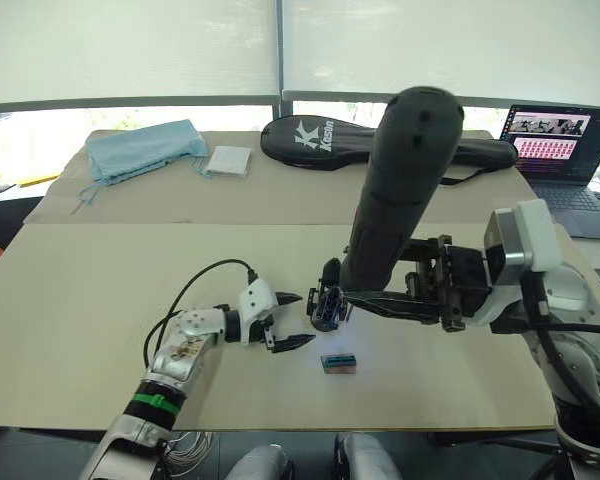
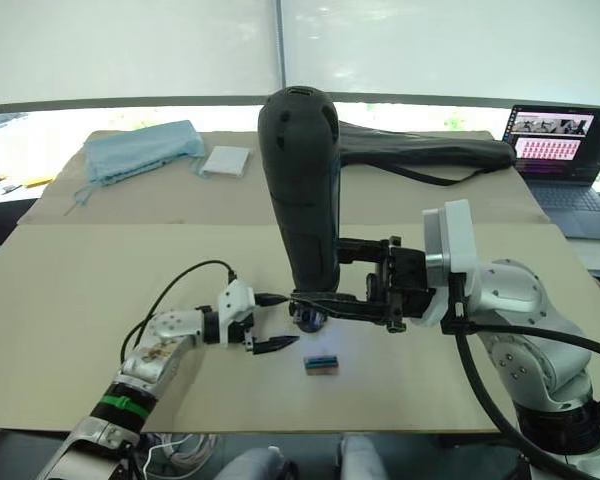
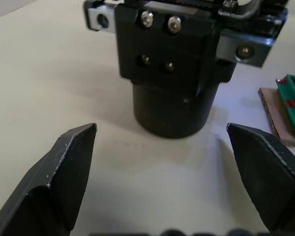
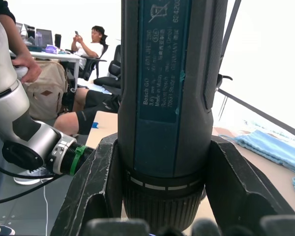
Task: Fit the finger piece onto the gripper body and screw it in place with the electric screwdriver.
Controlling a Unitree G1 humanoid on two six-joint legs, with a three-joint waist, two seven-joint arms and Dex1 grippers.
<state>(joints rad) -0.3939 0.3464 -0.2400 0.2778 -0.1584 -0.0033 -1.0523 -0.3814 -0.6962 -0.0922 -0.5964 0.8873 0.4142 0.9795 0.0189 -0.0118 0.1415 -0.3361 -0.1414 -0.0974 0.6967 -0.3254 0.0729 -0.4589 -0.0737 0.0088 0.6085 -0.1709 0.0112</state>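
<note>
**A:** What sits on the desk (image 1: 100,300)?

**B:** A wide beige surface. Near its front middle stands the gripper body (image 1: 327,305), a small black blocky mechanism on a round base. In the left wrist view its block face shows four screw heads, and the round base rests on the desk.

**A:** Where are the robot's claws?

**B:** The left claw (image 1: 288,320) lies low on the desk, just to the left of the gripper body. Its two black fingers are spread wide apart and hold nothing; the gripper body stands just ahead of the gap between them, not touched by either one.

**A:** And the right one?

**B:** The right claw (image 2: 325,297) reaches in from the right, closed around the electric screwdriver (image 1: 400,185). The screwdriver is a thick black cylinder held nearly upright, rounded end up and tilted a little. Its lower end hangs in the air well above the gripper body. In the right wrist view both fingers press against its sides near the ribbed collar.

**A:** Anything else nearby?

**B:** A tiny green-and-brown box (image 1: 338,363) lies just in front of the gripper body. Toward the back are a blue cloth (image 1: 145,148), a small white pad (image 1: 228,160), a long black racket bag (image 1: 320,140) and, at far right, an open laptop (image 1: 560,150). I cannot make out the finger piece.
</note>
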